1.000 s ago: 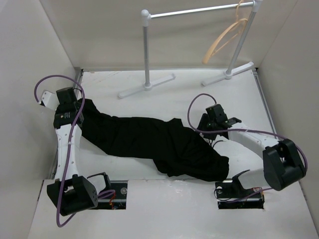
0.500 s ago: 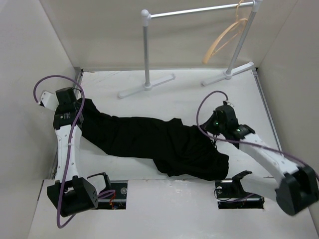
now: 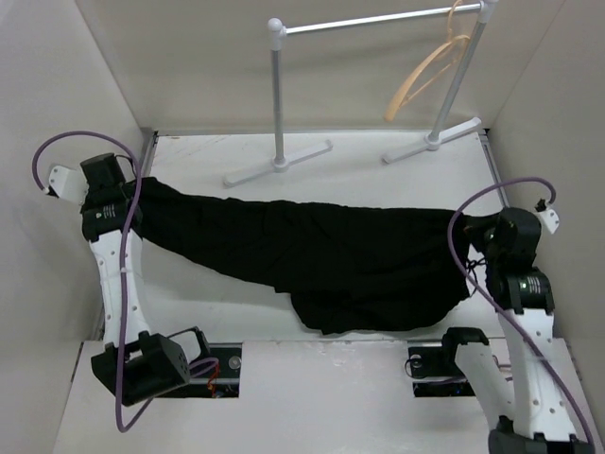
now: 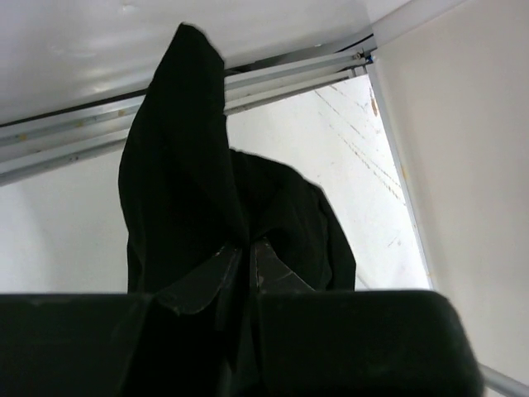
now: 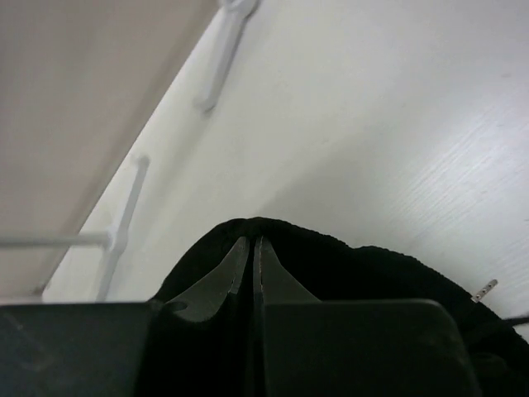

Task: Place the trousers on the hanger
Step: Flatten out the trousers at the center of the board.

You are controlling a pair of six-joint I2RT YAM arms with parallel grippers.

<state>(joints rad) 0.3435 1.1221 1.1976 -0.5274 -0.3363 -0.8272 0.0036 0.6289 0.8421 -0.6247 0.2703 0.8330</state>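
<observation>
The black trousers [image 3: 321, 255] are stretched across the table between both arms. My left gripper [image 3: 132, 203] is shut on their left end; in the left wrist view the cloth [image 4: 190, 182] rises from the gripper [image 4: 246, 248]. My right gripper [image 3: 473, 236] is shut on the right end, and the fabric [image 5: 331, 256] bulges around the gripper [image 5: 251, 244] in the right wrist view. The light tan wooden hanger [image 3: 430, 66] hangs by its hook from the rack's bar at the back right, far from both grippers.
A white-and-silver pole rack [image 3: 276, 104] stands at the back on two flat feet [image 3: 279, 163] [image 3: 433, 140]. White walls close in the table on the left, right and back. A lower fold of the trousers [image 3: 369, 317] droops toward the near edge.
My right gripper closed on the trousers' right end and pulled it far to the right. The left arm drew its end left and back. The bunched cloth is now stretched out.
</observation>
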